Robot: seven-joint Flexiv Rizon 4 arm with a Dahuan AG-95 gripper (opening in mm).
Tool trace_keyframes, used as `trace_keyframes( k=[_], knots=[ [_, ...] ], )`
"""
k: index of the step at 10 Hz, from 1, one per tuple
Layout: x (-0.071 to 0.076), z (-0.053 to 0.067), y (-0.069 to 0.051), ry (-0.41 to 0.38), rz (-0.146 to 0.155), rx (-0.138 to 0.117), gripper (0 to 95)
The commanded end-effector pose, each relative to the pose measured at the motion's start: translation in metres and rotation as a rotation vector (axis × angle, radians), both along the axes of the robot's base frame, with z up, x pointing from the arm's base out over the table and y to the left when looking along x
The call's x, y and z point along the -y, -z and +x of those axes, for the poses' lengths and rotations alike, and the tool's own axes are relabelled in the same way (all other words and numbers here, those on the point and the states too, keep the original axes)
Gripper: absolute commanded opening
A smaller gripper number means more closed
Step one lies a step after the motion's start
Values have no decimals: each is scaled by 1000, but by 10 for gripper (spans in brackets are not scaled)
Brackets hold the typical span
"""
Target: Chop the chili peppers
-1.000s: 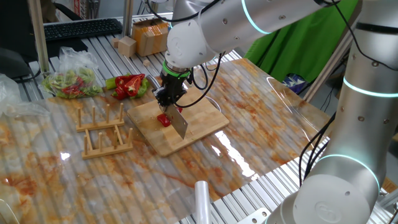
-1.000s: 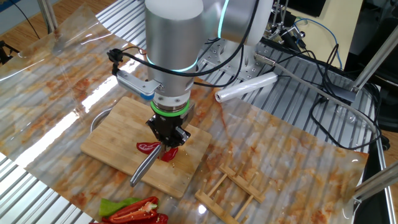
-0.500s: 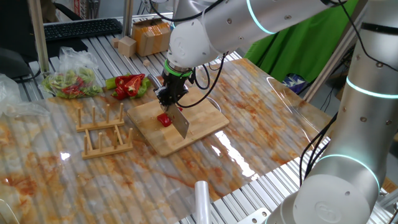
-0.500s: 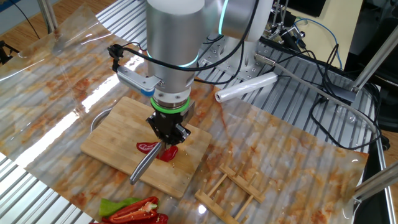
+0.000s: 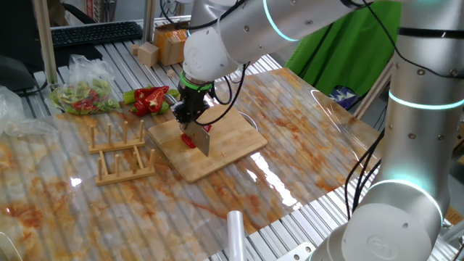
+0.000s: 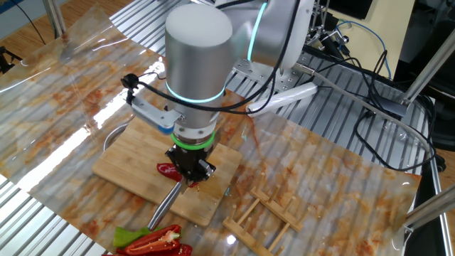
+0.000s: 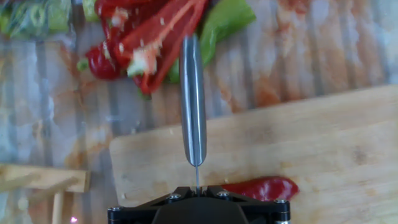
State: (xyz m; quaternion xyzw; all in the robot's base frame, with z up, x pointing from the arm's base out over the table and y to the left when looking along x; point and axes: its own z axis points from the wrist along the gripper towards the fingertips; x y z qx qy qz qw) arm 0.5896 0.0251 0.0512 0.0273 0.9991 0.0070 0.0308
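Observation:
One red chili pepper (image 5: 187, 141) lies on the wooden cutting board (image 5: 225, 145). My gripper (image 5: 190, 116) stands over it, shut on a knife whose steel blade (image 5: 201, 139) points down and forward across the board. In the other fixed view the gripper (image 6: 188, 172) covers part of the chili pepper (image 6: 168, 169), and the knife's handle (image 6: 163, 208) reaches past the board's (image 6: 128, 153) near edge. The hand view has the handle running out from the gripper (image 7: 196, 186), with the chili pepper (image 7: 264, 186) just to its right on the board (image 7: 323, 143).
Cut red and green bell pepper pieces (image 5: 150, 99) (image 7: 149, 37) lie just beyond the board. A wooden rack (image 5: 122, 154) (image 6: 266, 213) stands beside it. A bag of pepper scraps (image 5: 83, 94), a cardboard box (image 5: 174, 40) and a film roll (image 6: 281, 99) sit farther off.
My gripper has carried the knife only a little way over the board. The blade still sits over the chili pepper.

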Motion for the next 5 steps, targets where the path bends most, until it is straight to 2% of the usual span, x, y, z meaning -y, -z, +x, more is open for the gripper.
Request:
trace_keyframes(
  k=[1,3,5],
  knots=[
    [1,-2,-4,-1,3,0,0],
    [5,-6,-11,-1,5,1,0],
    [9,-10,-18,6,6,23,0]
  ],
)
